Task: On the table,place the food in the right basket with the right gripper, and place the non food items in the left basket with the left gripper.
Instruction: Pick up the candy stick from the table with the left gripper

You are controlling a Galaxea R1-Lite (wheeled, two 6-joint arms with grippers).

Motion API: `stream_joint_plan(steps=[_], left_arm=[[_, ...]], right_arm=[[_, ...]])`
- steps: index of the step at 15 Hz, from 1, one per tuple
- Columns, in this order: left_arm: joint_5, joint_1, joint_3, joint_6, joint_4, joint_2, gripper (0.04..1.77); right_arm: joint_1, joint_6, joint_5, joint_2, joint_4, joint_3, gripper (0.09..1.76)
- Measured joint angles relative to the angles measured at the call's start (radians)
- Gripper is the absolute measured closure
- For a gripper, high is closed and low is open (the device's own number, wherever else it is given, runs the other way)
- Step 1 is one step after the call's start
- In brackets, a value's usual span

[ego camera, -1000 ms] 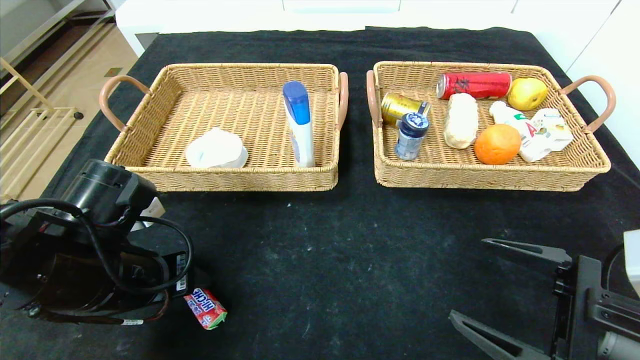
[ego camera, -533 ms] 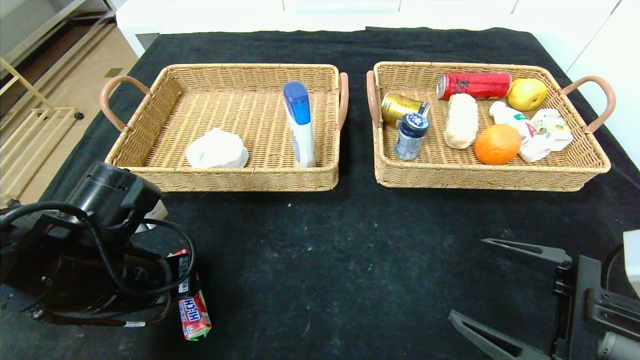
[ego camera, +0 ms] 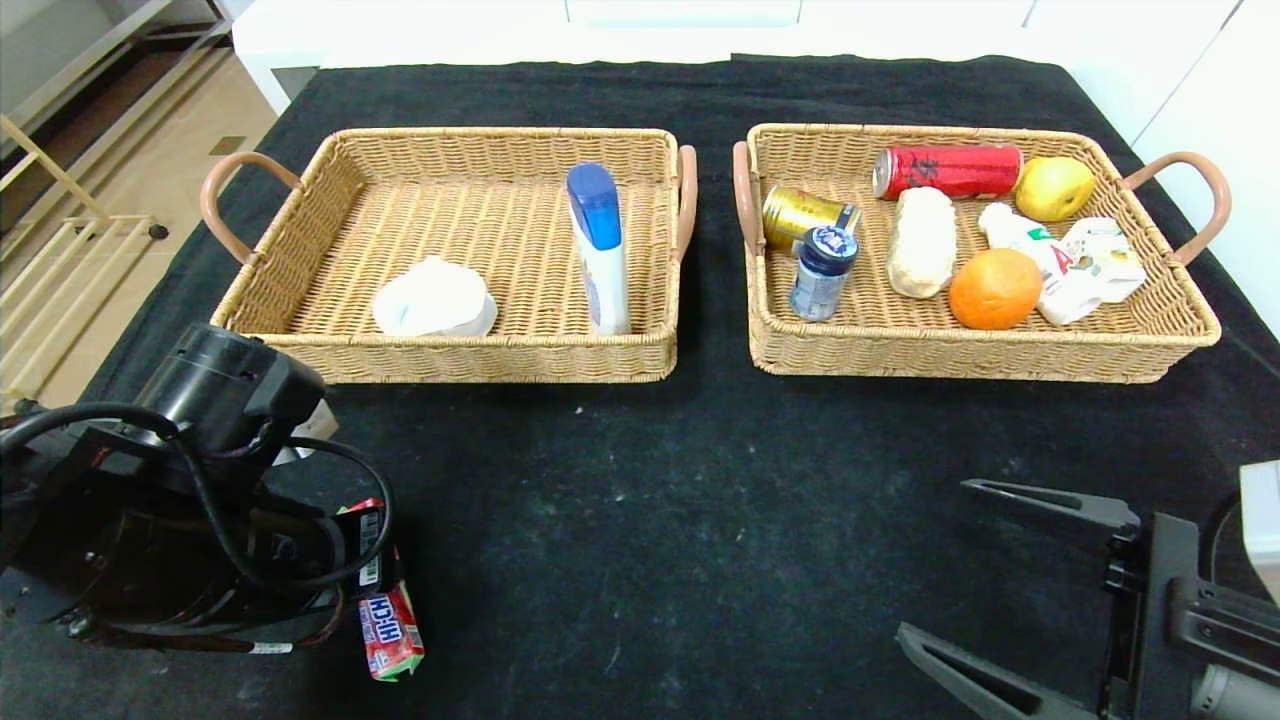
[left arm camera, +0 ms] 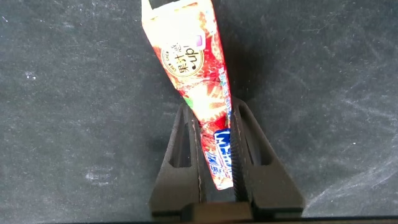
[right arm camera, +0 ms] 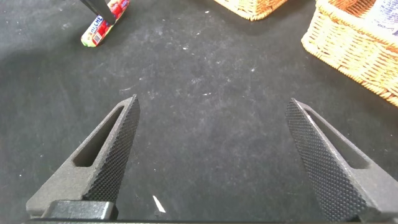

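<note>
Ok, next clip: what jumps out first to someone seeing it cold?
The left gripper, at the table's near left, is shut on a red candy pack lying on the black cloth. Behind it sit two wicker baskets: the right basket crowded with food and cans, the left basket nearly bare. The right gripper hangs open, near right.

A black cloth [ego camera: 640, 480], flecked with pale specks, covers the worktop from the near edge to twelve o'clock. Beyond it a white cabinet front [ego camera: 680, 25] runs across the far side — bright and evenly lit. At ten o'clock lies tan tiled floor [ego camera: 130, 140], with a pale wooden rack [ego camera: 50, 270] and a low metal-edged shelf [ego camera: 90, 60] — both only partly in view.
</note>
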Motion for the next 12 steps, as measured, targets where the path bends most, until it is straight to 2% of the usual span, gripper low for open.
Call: stream_joint_plan(steps=[5, 10, 12], left_arm=[[-0.004, -0.005, -0.008, 0.005, 0.025, -0.038, 1.48], [-0.006, -0.026, -0.112, 0.016, 0.113, -0.089, 1.48], [-0.009, -0.066, -0.148, 0.017, 0.114, -0.101, 1.48]], right_arm=[[0.0, 0.0, 0.0, 0.006, 0.003, 0.002, 0.14], [0.0, 0.0, 0.0, 0.008, 0.001, 0.0, 0.14], [0.0, 0.0, -0.001, 0.007, 0.0, -0.002, 0.14]])
